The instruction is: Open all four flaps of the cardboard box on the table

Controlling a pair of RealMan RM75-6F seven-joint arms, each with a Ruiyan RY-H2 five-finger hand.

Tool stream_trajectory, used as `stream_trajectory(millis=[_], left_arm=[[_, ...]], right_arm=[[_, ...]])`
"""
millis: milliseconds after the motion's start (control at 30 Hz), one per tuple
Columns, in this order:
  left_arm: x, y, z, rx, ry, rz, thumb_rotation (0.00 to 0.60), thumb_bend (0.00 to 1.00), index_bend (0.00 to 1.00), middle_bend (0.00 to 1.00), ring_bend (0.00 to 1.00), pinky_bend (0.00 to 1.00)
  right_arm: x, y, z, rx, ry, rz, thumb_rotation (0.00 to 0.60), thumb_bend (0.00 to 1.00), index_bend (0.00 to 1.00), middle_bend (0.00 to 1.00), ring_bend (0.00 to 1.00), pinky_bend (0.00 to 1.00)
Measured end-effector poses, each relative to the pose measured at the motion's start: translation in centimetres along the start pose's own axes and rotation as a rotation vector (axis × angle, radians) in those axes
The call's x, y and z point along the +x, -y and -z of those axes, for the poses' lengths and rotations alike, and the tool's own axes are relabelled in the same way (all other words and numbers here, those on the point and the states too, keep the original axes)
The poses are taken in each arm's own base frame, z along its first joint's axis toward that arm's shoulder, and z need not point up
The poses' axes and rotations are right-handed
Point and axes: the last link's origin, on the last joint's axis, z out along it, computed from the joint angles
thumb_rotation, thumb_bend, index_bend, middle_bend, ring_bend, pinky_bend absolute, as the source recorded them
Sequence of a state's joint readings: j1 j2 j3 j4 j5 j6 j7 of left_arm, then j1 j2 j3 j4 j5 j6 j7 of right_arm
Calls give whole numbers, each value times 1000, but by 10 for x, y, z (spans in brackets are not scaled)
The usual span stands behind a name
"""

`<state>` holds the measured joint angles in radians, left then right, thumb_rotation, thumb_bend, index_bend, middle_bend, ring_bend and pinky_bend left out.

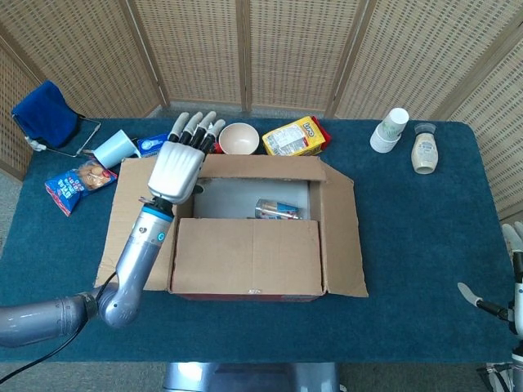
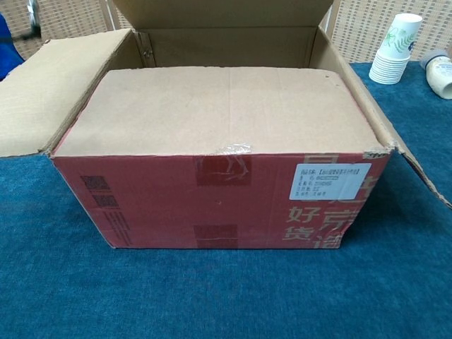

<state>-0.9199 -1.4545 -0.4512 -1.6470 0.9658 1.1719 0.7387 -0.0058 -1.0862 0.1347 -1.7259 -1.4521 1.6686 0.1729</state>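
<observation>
The red cardboard box (image 1: 245, 290) (image 2: 219, 198) stands mid-table. Its left flap (image 1: 131, 216) (image 2: 49, 85) and right flap (image 1: 343, 233) (image 2: 417, 169) lie spread outward. The far flap (image 1: 261, 167) (image 2: 226, 14) stands raised, showing a small package (image 1: 278, 210) inside. The near flap (image 1: 245, 255) (image 2: 219, 106) lies flat over the front half. My left hand (image 1: 176, 167) is at the far flap's left end, back of the hand up, fingers stretched toward the table's far side, holding nothing. My right hand (image 1: 513, 282) shows at the lower right edge, fingers apart and empty. The chest view shows neither hand.
Behind the box stand a blue cup (image 1: 114, 149), a milk carton (image 1: 151, 144), a bowl (image 1: 239, 138) and a yellow snack bag (image 1: 294, 135). A cup stack (image 1: 390, 129) (image 2: 395, 46) and a bottle (image 1: 423, 153) are far right. A blue snack pack (image 1: 78, 184) lies left.
</observation>
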Motion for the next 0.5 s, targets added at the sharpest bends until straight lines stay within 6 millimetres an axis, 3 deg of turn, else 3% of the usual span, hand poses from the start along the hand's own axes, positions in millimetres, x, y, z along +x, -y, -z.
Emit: stream_trajectory(millis=[500], left_arm=[[32, 22, -79, 62, -74, -144, 600, 135, 21, 0, 0, 0]], right_arm=[[-4, 2, -1, 3, 19, 22, 600, 0, 11, 0, 0, 0]])
